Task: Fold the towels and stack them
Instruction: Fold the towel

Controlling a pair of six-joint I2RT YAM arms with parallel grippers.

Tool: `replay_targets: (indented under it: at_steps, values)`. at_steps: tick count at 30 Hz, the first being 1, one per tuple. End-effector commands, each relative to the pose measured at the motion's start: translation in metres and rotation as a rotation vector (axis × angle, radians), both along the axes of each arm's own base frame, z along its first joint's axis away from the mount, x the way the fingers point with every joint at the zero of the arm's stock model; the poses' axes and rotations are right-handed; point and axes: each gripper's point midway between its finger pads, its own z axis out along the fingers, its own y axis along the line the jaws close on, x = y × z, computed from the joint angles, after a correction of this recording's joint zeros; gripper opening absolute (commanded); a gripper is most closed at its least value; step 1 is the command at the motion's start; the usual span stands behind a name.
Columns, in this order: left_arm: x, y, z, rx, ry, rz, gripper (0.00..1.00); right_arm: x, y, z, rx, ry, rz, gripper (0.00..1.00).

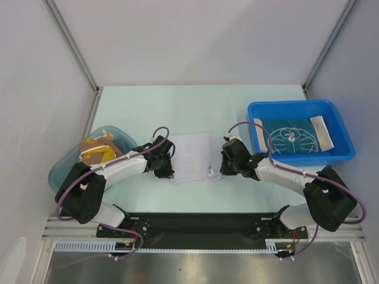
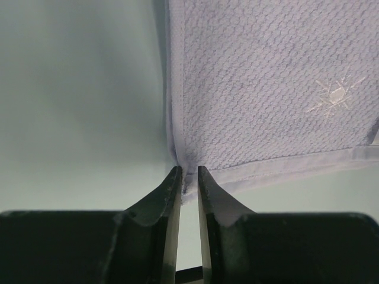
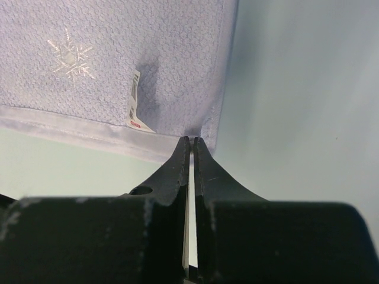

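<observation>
Squarely flat, the white towel points its tagged edge nearward; left fingers apart, right fingers pinching its corner.

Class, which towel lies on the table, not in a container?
The white towel, flat mid-table; the teal one lies in the blue bin, the orange-brown one in the translucent tub.

Soft, even overhead light, with no hard glare.
The top view is bright and sharp, and the arms cast only faint shadows on the pale table. In the wrist views the white towel shows a crisp weave. Its label throws a small dark shadow. The left gripper softens toward its near base, and the background fades to dim grey.
</observation>
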Motion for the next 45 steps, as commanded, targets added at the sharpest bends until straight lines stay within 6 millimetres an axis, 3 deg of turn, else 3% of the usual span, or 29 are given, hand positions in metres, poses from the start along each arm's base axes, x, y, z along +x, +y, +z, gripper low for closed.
replay_targets:
  at_steps: [1,14,32,45]
  values:
    - [0.005,-0.010,0.007,-0.039,-0.029,-0.011,0.22,0.008,0.011,0.019,0.045,-0.048,0.015,0.00]
    - [0.005,-0.011,0.014,-0.045,-0.033,-0.005,0.26,0.006,0.012,0.016,0.041,-0.043,0.021,0.00]
    - [0.018,-0.020,0.024,-0.072,-0.068,0.001,0.23,0.004,0.015,0.015,0.045,-0.043,0.025,0.00]
    - [0.008,-0.013,0.010,-0.034,-0.027,-0.001,0.27,0.001,0.016,0.011,0.048,-0.035,0.027,0.00]
